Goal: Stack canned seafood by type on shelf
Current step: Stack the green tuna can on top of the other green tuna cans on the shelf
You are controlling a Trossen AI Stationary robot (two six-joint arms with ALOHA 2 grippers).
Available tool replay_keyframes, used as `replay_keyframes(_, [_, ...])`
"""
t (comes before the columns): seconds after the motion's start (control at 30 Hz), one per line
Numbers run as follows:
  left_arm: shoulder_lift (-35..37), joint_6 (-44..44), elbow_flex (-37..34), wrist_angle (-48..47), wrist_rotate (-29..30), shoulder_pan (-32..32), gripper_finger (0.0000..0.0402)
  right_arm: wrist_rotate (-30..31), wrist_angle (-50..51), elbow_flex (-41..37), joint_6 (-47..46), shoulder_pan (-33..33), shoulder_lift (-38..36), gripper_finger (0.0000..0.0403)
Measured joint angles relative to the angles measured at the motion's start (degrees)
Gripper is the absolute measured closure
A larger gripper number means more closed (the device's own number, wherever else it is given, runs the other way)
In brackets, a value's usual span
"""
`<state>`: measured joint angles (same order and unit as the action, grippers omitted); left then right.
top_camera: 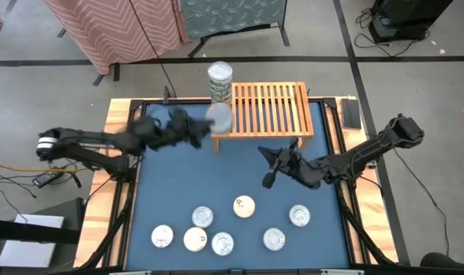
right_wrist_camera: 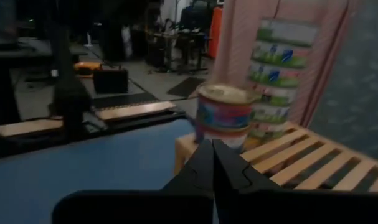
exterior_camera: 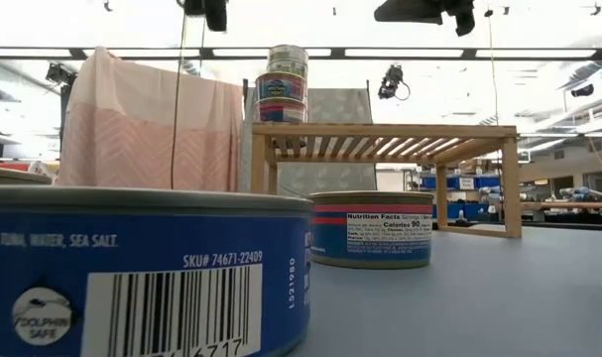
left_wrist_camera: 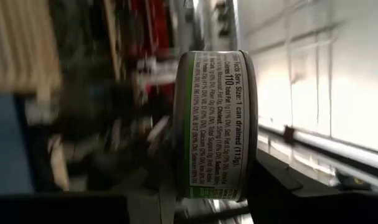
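**Green can headed for the shelf**

While seven loose cans (top_camera: 244, 206) sat on the worktop (top_camera: 186, 183), the left hand (top_camera: 205, 126) was clamped on a green-label can (left_wrist_camera: 215, 124) beside the shelf (top_camera: 270, 107). Right hand (top_camera: 268, 180) was moving, shut. Next it probably needed lining up over the tall stack (top_camera: 220, 80).

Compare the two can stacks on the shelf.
The tall stack rises well above the short stack, with more cans. The tall stack's labels are green and white; the short stack's are blue and red. The tall stack sits farther back on the shelf, the short one at its front corner. Both stand upright at the same end.
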<state>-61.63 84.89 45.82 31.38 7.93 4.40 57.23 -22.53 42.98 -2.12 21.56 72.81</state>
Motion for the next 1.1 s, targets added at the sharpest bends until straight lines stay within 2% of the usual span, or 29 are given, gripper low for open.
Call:
replay_keyframes(0.2, [2.64, -8.65, 15.30, -20.48, -2.16, 11.94, 0.0258, 0.04, -0.91, 5.12, 8.39, -3.28, 1.56, 0.0403])
replay_keyframes(0.3, [-0.20, -11.10, 22.89, -23.73, -9.41, 18.51, 0.0258, -0.33, 0.22, 9.69, 13.06, -5.74, 3.39, 0.0403])
replay_keyframes(0.4, [-3.34, -11.89, 28.54, -31.25, -16.32, 24.23, 0.0258, -0.63, 2.30, 13.83, 13.78, -8.89, 4.57, 0.0403])
replay_keyframes(0.57, [-9.14, -18.40, 36.29, -45.04, -24.91, 32.70, 0.0258, -1.20, 8.35, 19.29, 16.53, -12.55, 4.16, 0.0403])
replay_keyframes(0.73, [-13.54, -21.30, 40.29, -48.92, -32.85, 39.35, 0.0258, -1.53, 9.88, 23.53, 20.90, -14.99, 4.14, 0.0403])
replay_keyframes(0.93, [-17.18, -20.99, 41.57, -49.51, -41.55, 42.67, 0.0258, -3.33, 9.89, 25.70, 23.35, -18.11, 4.10, 0.0403])
replay_keyframes(1.1, [-19.51, -21.27, 41.38, -49.99, -43.56, 43.90, 0.0258, -9.12, 11.98, 25.70, 23.35, -22.09, 4.36, 0.0403])
